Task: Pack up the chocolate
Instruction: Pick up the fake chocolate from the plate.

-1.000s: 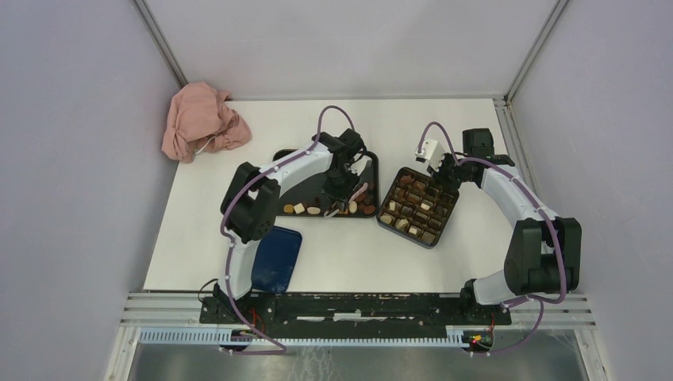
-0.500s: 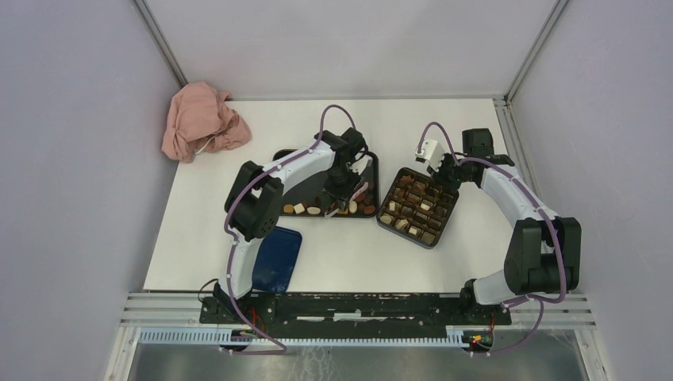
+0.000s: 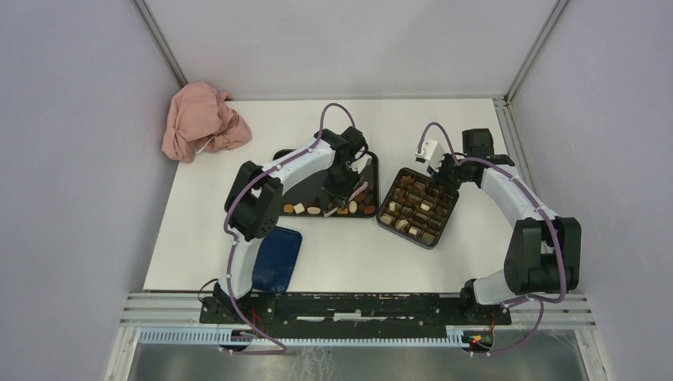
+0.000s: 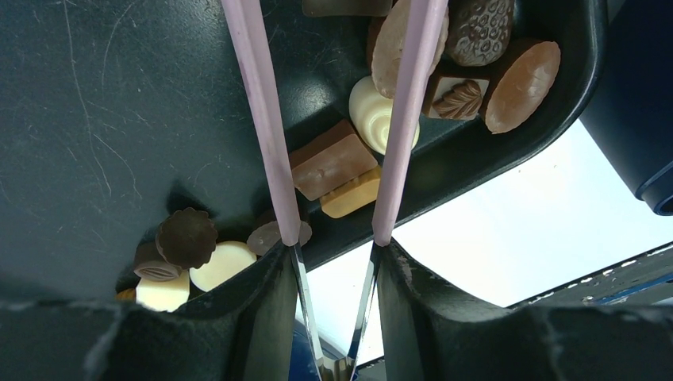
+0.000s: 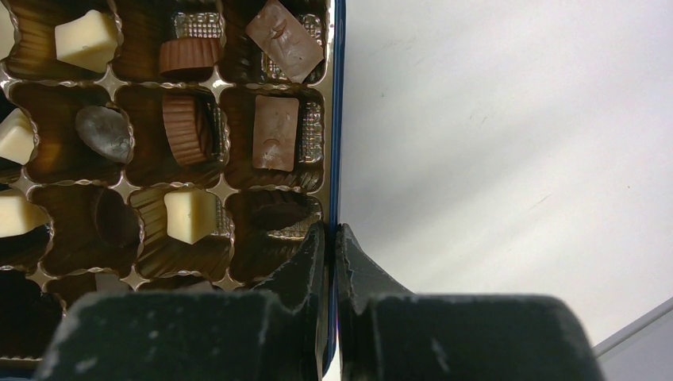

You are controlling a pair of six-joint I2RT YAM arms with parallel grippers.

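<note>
Nearest my arms' bases, a dark blue lid [image 3: 276,259] lies on the white counter [image 3: 357,254]. Just beyond it, my left pincer [image 4: 333,270] is closed partway onto the handle end of the pink tongs [image 4: 260,119]. Their two arms are spread apart above loose chocolate [image 4: 332,163] heaped along the near edge of a black tray [image 4: 95,119]. To the right, my right pincer [image 5: 332,238] is pinched tight on the blue wall of the box [image 3: 405,236], steadying it. I judge this to be the picking step. The next move calls for squeezing the tongs on one piece, lifting it, and carrying it to a free cell. The left wrist view shows each piece's shape but crops the tong tips, so I cannot tell if they grip anything. The right wrist view shows up close some of the cells that hold chocolate. Only the overhead view shows tray and box side by side, and a pink cloth [image 3: 202,119] in the far left corner.
</note>
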